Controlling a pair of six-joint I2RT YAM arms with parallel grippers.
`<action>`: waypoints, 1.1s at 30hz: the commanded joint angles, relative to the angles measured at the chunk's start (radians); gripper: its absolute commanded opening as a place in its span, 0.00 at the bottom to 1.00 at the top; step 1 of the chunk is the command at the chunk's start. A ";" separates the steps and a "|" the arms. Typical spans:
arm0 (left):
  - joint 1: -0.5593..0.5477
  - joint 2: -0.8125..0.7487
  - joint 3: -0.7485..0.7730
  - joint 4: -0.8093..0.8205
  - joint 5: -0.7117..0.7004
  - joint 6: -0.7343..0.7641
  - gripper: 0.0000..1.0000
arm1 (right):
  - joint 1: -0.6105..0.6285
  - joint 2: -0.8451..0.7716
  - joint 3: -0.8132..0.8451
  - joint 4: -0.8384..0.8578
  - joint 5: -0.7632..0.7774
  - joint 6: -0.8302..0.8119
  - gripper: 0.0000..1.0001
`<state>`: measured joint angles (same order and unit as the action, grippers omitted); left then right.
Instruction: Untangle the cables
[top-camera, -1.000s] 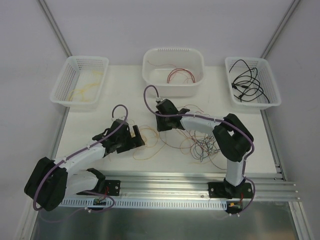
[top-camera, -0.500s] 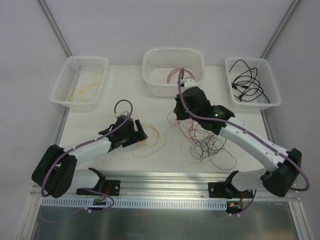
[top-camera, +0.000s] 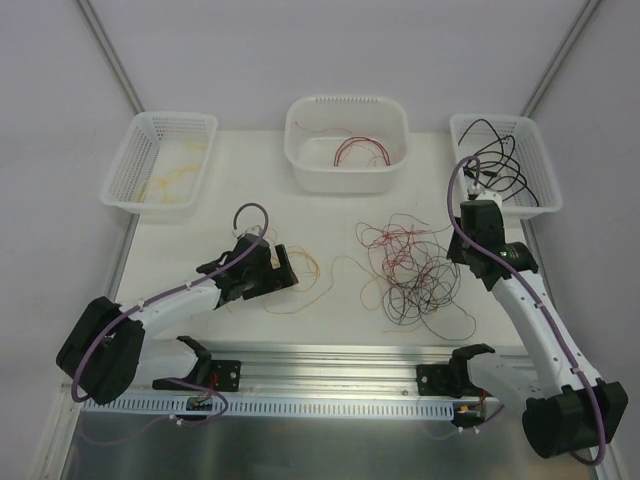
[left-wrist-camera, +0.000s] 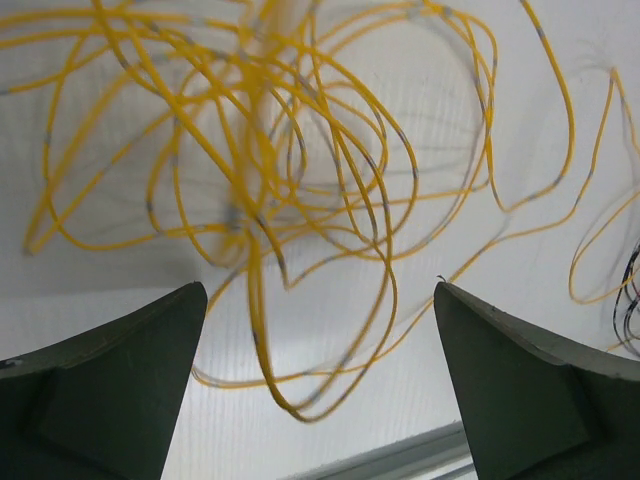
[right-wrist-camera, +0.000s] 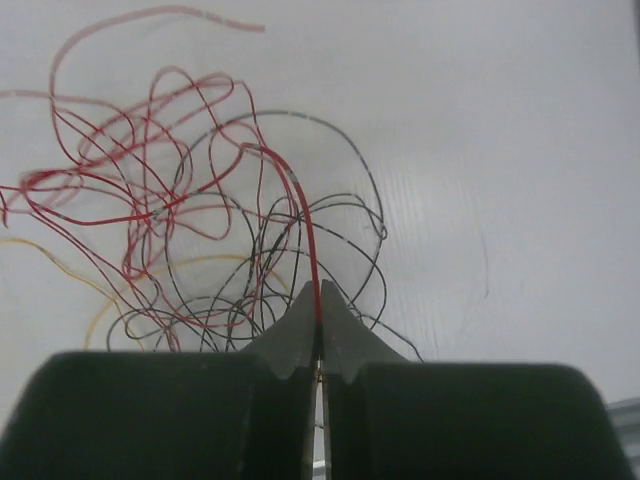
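The right gripper (right-wrist-camera: 318, 300) is seen pinched fully shut, and a single red wire (right-wrist-camera: 300, 215) is clamped between its tips (the strand runs straight up out of the pinch and arcs back into the heap). Only one strand is gripped, presumably so that it can be drawn free without the rest being dragged along. From above, that gripper is held over the right side of the table (top-camera: 250, 215), just right of the mixed tangle (top-camera: 410, 270) of red and black cables. The tangle lies on the table's middle-right, nearer than the baskets.

The left gripper (left-wrist-camera: 320, 385) is held wide open, with nothing gripped. Its fingers (left-wrist-camera: 120, 390) are spread either side of a loose yellow wire (left-wrist-camera: 300, 200), whose loops lie on the surface ahead of and between them; this reads as a grasp being lined up. Whether the lowest loop is touched cannot be told.

Along the far edge three baskets are set out. Yellow strands are held in the left basket (top-camera: 128, 160), red in the middle basket (top-camera: 345, 180), and black plug-ended ones in the right basket (top-camera: 548, 175) (a sorting scheme by colour, it would seem). By that judgement the red strand is meant for the middle basket. Much is left to be done, since the tangle is not yet separated.
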<state>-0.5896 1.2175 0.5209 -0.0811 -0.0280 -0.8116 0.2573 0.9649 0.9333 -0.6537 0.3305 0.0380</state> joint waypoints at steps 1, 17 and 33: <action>-0.085 -0.058 0.077 -0.123 -0.010 0.093 0.99 | -0.047 0.043 -0.063 0.012 -0.175 0.029 0.01; -0.368 0.434 0.614 -0.263 -0.274 0.184 0.95 | -0.049 0.097 -0.174 0.152 -0.363 0.065 0.01; -0.371 0.565 0.716 -0.353 -0.501 0.167 0.00 | -0.049 0.090 -0.194 0.160 -0.361 0.057 0.01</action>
<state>-0.9672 1.9106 1.2575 -0.3683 -0.3992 -0.6704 0.2127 1.0698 0.7410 -0.5114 -0.0341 0.0925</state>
